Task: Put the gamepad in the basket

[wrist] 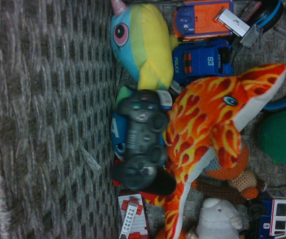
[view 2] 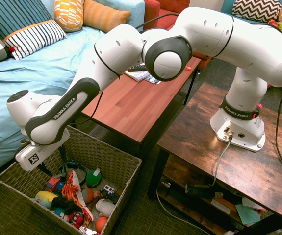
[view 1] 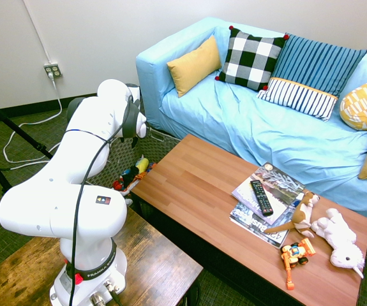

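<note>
The black gamepad [wrist: 142,144] lies among toys in the woven basket [view 2: 109,159], which stands on the floor beside the sofa, at the end of the coffee table. In the wrist view the gamepad rests against an orange flame-patterned plush shark [wrist: 210,134], beside a blue and yellow plush [wrist: 143,45]. My gripper [view 2: 54,162] hangs just above the toys at the basket's far-left side. Its fingers [view 2: 46,169] are spread apart with nothing between them. The first exterior view shows only a part of the basket [view 1: 114,167], and the arm hides the gripper there.
Several toys fill the basket: toy cars [wrist: 202,59], a green ball [view 2: 93,177], the shark plush [view 2: 72,188]. The coffee table [view 1: 196,191] carries magazines, a black remote [view 1: 261,197], plush animals and an orange toy. The blue sofa [view 2: 42,73] is close behind the basket.
</note>
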Tool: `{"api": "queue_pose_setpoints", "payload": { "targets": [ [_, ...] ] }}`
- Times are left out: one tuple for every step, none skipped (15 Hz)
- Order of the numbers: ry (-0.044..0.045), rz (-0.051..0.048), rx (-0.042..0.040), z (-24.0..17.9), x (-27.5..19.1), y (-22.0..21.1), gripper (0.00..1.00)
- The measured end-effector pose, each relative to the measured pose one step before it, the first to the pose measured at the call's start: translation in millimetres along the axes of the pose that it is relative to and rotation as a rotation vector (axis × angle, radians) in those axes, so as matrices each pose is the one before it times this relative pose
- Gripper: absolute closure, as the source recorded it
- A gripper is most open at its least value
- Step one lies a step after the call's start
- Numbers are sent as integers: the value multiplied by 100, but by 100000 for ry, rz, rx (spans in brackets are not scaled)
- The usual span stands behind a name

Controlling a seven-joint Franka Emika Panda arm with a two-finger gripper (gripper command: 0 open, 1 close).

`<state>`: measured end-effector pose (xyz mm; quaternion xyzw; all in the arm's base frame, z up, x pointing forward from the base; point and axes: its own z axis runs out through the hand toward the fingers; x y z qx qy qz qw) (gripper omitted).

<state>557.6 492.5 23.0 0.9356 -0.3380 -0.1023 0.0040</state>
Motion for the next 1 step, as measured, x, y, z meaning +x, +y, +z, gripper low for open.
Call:
{"api": "queue_pose_setpoints", "payload": {
  "targets": [
    [-328, 36, 279, -168, 101, -27, 0]
  ]
}}
